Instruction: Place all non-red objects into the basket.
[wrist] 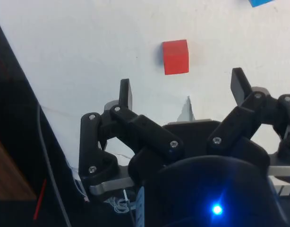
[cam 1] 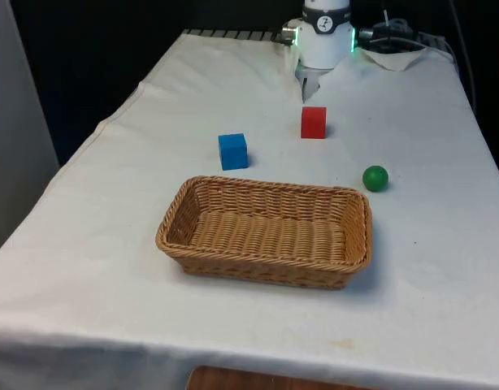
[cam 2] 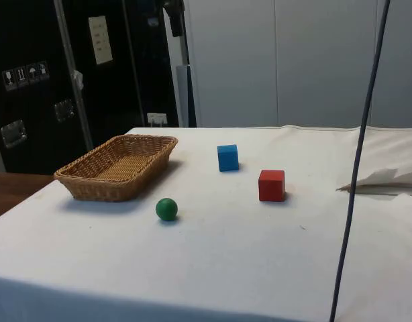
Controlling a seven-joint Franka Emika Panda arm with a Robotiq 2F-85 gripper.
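Now, from the front, the wicker basket (cam 1: pixel 266 231) lies on the white cloth (cam 1: pixel 87 244) in the near half of the table, and nothing is inside it. Behind the basket, toward the front view's left, stands the blue cube (cam 1: pixel 232 151), a little apart from the rim. The red cube (cam 1: pixel 313 122) stands farther back, near the middle of the table. The green ball (cam 1: pixel 375 178) rests toward the front view's right, near the basket's far corner on that side but not touching it. The gripper (cam 1: pixel 309 86) hangs out of sight, high above the cloth; from this camera I cannot tell how far the fingers are apart. From the side, the basket (cam 2: pixel 119 166) is at one end of the row of things, the blue cube (cam 2: pixel 227 157) is beyond it, and the red cube (cam 2: pixel 272 185) stands well apart from both. The green ball (cam 2: pixel 166 208) lies on the cloth just beside the basket's near corner, with a small gap between them. From the wrist, the gripper (wrist: pixel 183 92) has its two black fingers (wrist: pixel 125 93) spread wide with nothing between them, only bare cloth. The red cube (wrist: pixel 175 56) lies on the cloth beyond the fingertips, and one corner of the blue cube (wrist: pixel 260 2) shows at the edge.
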